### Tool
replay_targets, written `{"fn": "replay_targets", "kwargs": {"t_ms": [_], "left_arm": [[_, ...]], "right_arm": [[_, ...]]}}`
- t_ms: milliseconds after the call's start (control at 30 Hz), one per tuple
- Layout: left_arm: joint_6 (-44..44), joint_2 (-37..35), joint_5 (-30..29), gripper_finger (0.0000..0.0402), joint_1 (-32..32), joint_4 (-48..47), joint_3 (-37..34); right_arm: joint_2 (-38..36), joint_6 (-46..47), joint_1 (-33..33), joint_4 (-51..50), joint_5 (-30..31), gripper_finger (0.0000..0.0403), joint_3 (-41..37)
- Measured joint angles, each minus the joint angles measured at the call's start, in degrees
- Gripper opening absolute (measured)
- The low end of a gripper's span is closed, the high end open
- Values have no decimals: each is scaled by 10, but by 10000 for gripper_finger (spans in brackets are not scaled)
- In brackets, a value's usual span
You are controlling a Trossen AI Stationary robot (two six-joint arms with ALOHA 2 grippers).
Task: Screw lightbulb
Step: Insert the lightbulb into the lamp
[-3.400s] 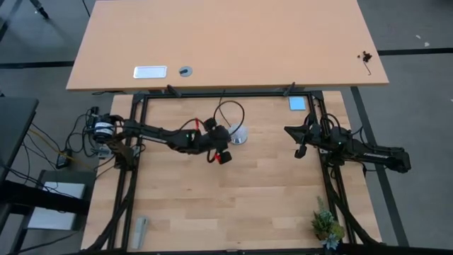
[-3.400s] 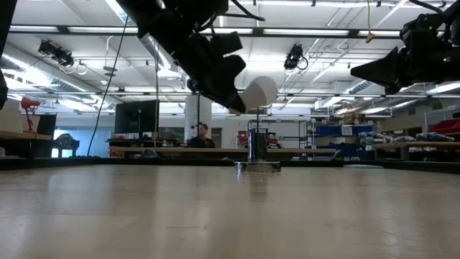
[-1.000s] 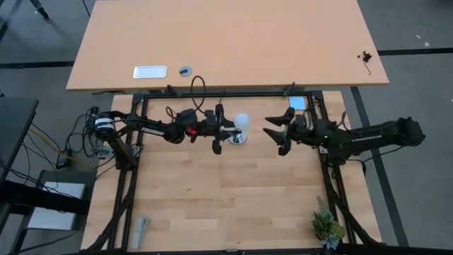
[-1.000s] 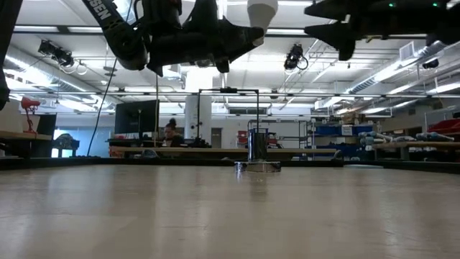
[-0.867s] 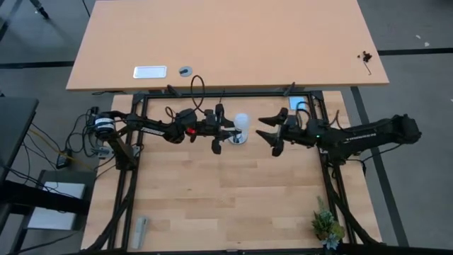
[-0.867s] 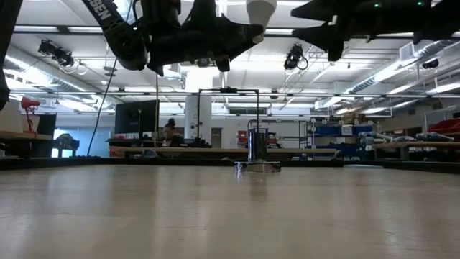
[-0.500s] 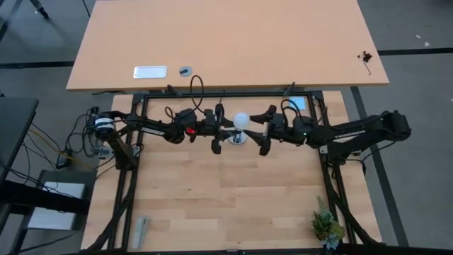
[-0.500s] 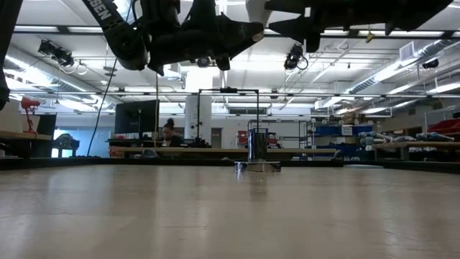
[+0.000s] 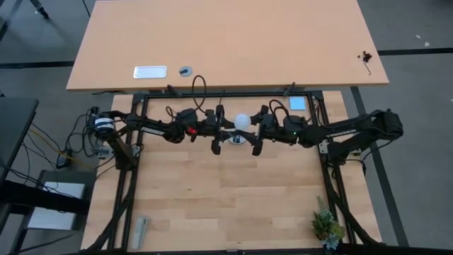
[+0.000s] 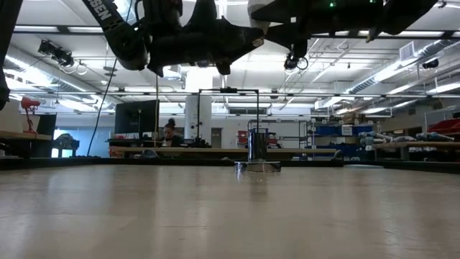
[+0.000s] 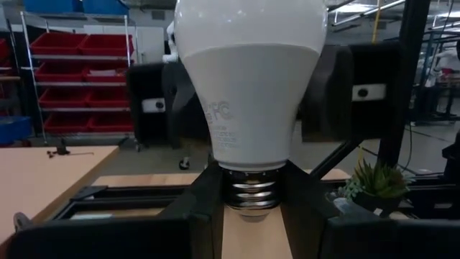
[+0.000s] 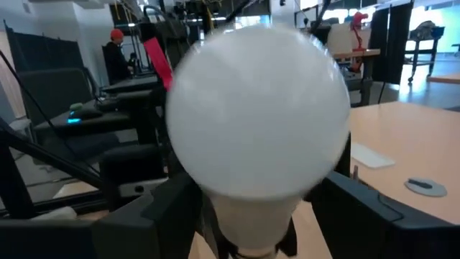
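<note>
Left fingers [image 11: 248, 208] clamp the lightbulb [image 11: 251, 86] by its threaded base; right fingers [image 12: 244, 216] stand spread around its globe.

Both my arms dark, near black, slim jointed links. Left arm [image 9: 152, 129]: red patch near wrist, thin black cable looping above it, white lettering on link in low view. Right arm [image 9: 347, 132]: small green light near wrist. Fingers [image 11: 205, 201] matte black, blocky, flat inner faces. Coiled cables at left base.
</note>
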Motion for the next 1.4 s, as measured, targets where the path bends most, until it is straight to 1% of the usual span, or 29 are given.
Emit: {"fn": "replay_targets", "kwargs": {"t_ms": [267,500,633,867,1033,1133,1267,1400], "left_arm": [[2,-1,2,100,0,-19,1],[2,-1,3,101,-2,-48,0],[2,-1,3,103,-3,-49,0],[-3,-2,3,134,-3,-72,2],[-4,4,1,145,-3,-138,-2],[-2,0,-2,146,-3,-143,-1],[-1,2,-3,146,-3,-161,-1],[14,0,-3,147,0,-162,-1]], "right_arm": [[5,0,0,5,-11,257,0],[18,-3,3,4,-18,243,-1],[20,-11,3,2,-23,232,-1],[15,-25,3,-9,-26,229,-1],[-1,-42,3,4,-26,228,2],[-12,-51,3,-17,-26,228,0],[-28,-62,-1,-19,-26,228,1],[-26,-70,-13,-67,-39,227,0]]}}
